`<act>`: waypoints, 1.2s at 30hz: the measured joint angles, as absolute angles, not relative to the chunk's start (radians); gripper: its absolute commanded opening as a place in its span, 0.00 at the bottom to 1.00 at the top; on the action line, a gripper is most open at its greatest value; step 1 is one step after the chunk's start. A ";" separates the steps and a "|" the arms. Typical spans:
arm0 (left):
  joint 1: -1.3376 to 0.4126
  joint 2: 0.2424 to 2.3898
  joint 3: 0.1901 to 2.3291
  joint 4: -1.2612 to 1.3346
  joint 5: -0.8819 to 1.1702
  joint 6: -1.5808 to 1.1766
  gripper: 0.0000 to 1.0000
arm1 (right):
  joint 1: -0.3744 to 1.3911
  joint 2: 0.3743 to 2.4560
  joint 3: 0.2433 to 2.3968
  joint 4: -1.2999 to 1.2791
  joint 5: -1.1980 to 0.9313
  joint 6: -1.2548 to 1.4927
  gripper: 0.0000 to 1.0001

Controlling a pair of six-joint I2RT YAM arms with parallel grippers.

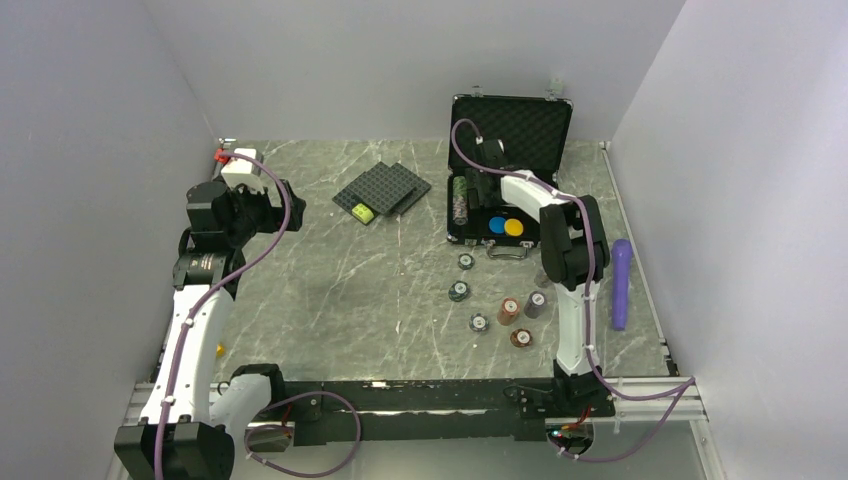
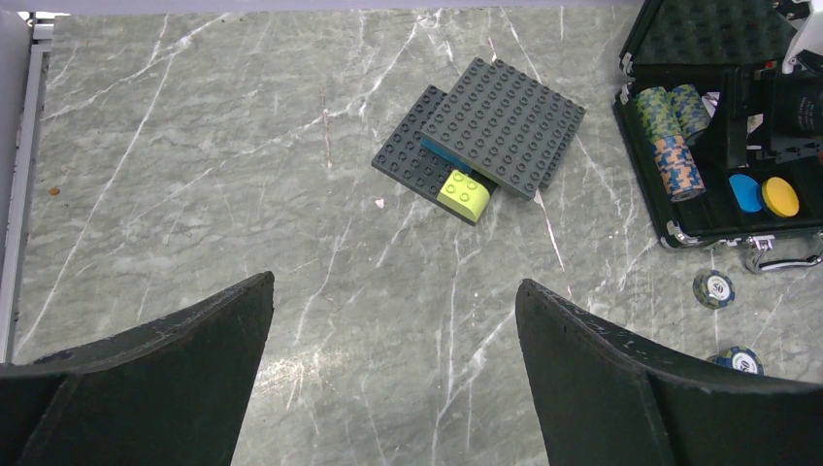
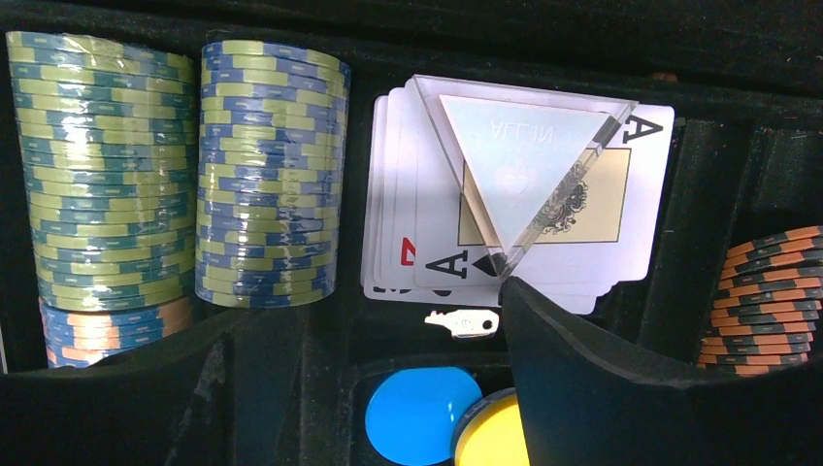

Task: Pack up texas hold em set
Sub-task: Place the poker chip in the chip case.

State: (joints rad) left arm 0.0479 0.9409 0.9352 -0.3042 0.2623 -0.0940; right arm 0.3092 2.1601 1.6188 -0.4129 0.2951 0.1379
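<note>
R jaws: open, empty, inside case; cards just ahead, prob. so I can seat them. L jaws: open, idle, well off.

We see the black, silver-edged briefcase lying open at the far right of the table, its foam-lined lid upright. Inside at the left, two long rows of green-and-blue chips lie on edge, with a short blue-and-orange row below them. Next to these is a fanned pile of cards with an ace on top, and a clear triangular marker rests on it. A small key lies just below. A blue disc and a yellow disc sit side by side. Orange-and-grey chips fill the right side. On the table just in front of the case lie three dark loose chips, a brown stack, a grey stack and a flat brown chip.
</note>
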 measured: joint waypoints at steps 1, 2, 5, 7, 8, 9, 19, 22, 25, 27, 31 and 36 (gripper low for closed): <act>0.048 0.941 0.935 -0.304 0.262 -0.094 0.98 | 0.309 2.163 1.625 -0.419 0.295 0.137 0.76; 0.048 0.942 0.935 -0.304 0.262 -0.094 0.98 | 0.310 2.167 1.633 -0.429 0.296 0.136 0.76; 0.048 0.944 0.935 -0.304 0.262 -0.094 0.98 | 0.310 2.169 1.638 -0.437 0.295 0.135 0.76; 0.048 0.947 0.935 -0.304 0.262 -0.094 0.98 | 0.310 2.169 1.638 -0.437 0.294 0.134 0.77; 0.048 0.947 0.935 -0.304 0.262 -0.094 0.98 | 0.310 2.169 1.638 -0.437 0.294 0.134 0.77; 0.048 0.948 0.935 -0.304 0.262 -0.094 0.98 | 0.309 2.169 1.638 -0.437 0.292 0.134 0.78; 0.048 0.955 0.935 -0.304 0.263 -0.094 0.98 | 0.299 2.071 1.563 -0.392 0.249 0.138 0.85; 0.048 0.956 0.935 -0.304 0.262 -0.094 0.98 | 0.297 2.022 1.560 -0.392 0.233 0.138 0.86; 0.048 0.956 0.935 -0.304 0.263 -0.094 0.98 | 0.297 1.960 1.538 -0.392 0.221 0.138 0.87; 0.048 0.956 0.935 -0.304 0.263 -0.094 0.98 | 0.297 1.913 1.510 -0.393 0.211 0.140 0.87; 0.048 0.955 0.935 -0.304 0.262 -0.094 0.98 | 0.297 1.757 1.371 -0.384 0.191 0.153 0.87; 0.048 0.950 0.935 -0.304 0.262 -0.094 0.98 | 0.293 1.573 1.192 -0.419 0.191 0.182 0.88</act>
